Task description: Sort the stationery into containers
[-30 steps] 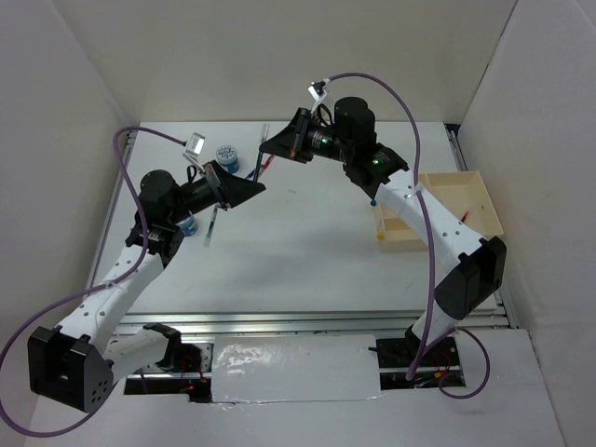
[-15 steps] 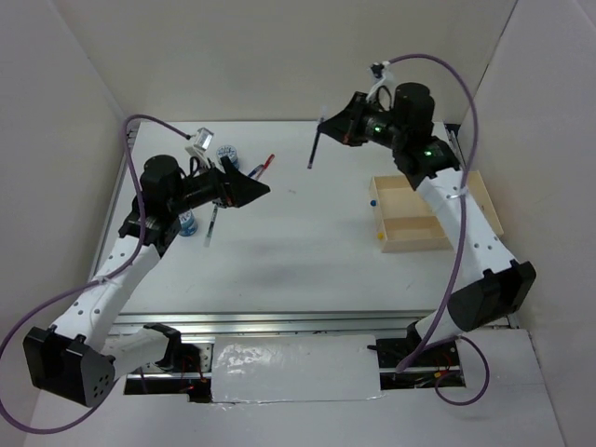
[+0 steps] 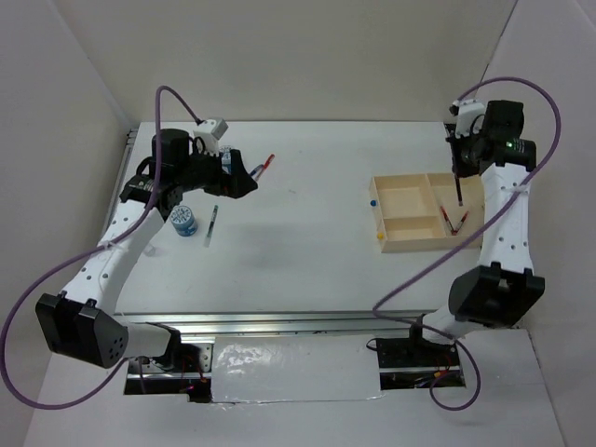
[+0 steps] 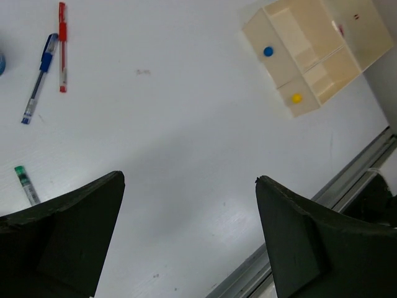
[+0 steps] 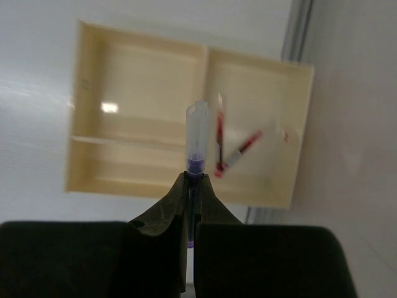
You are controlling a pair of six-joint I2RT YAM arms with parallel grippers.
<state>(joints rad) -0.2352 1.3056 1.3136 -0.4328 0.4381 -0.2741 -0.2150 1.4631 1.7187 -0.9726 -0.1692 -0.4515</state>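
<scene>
- Right gripper [image 5: 190,181]: the fingers are clenched on the held pen [image 5: 197,133]. The pen's lower barrel is hidden between the dark pads, and its clear upper barrel is blurred.
- Held pen, overhead view: a thin dark line hanging upright above the right compartment of the tray [image 3: 407,245]. Its tip does not touch the floor.
- Two red pens [image 5: 234,151] lie in a V in that right compartment. They are soft in focus, so only the red ends and pale barrels read.
- Left gripper [image 4: 189,180]: the fingers are spread wide and grasp nothing, well above the table [image 3: 307,251]. Their dark wedge shapes are cut off by the lower frame edge.
- Green-tipped pen [image 4: 26,185]: partly hidden behind the left finger.
- Blue pen [image 4: 38,77] and red pen [image 4: 62,46]: slim, clear-barrelled, lying just beside each other on the table, well apart from the tray.
- Roll [image 3: 183,221]: small, round, blue-and-white patterned, standing near the left forearm.
- Tray: shallow, beige, matte, thin-walled, with inner dividers. A blue stud [image 4: 268,51] and a yellow stud [image 4: 297,97] sit on its outer wall.
- Table: smooth white, with open surface between the pens and the tray.
- The tray's right side lies near the side wall [image 5: 353,124].
- A metal rail [image 4: 310,208] borders the table's near edge.
</scene>
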